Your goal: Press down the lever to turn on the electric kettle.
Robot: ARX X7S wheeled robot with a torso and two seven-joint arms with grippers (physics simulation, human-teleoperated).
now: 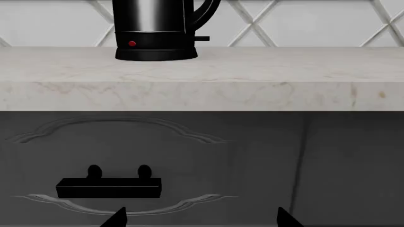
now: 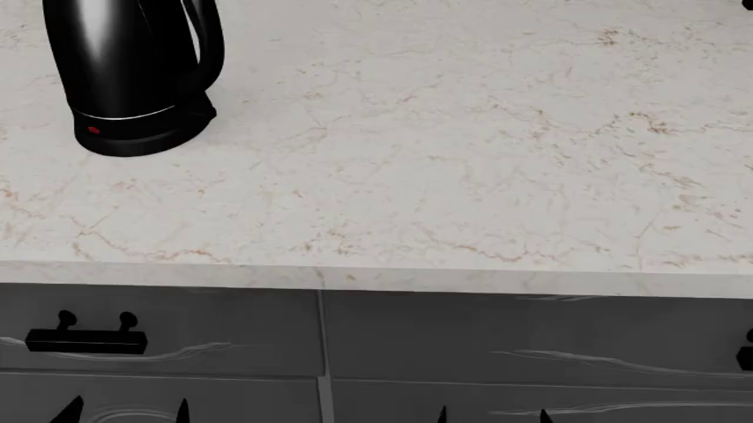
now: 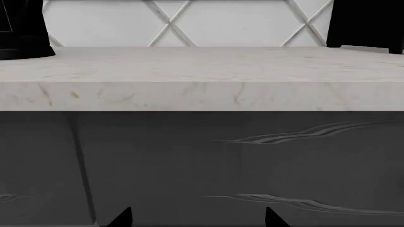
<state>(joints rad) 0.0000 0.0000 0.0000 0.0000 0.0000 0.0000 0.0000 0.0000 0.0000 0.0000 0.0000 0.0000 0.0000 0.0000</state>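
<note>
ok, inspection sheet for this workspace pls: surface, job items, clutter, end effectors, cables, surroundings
Surface: marble-look countertop, mostly bare.
Job's things: electric kettle upright at back left; lever juts out under the handle, untouched.
Clutter: a dark object on the counter's right, cut off by the frame.
End effectors: left end effector and right end effector open, low in front of the drawers.
Cables: nothing seen.
Surroundings: grey drawers, black drawer handle, diamond-tiled backsplash.

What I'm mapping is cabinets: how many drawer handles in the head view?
2: left handle on the left drawer; right handle cut off at the edge; more may be hidden.
</note>
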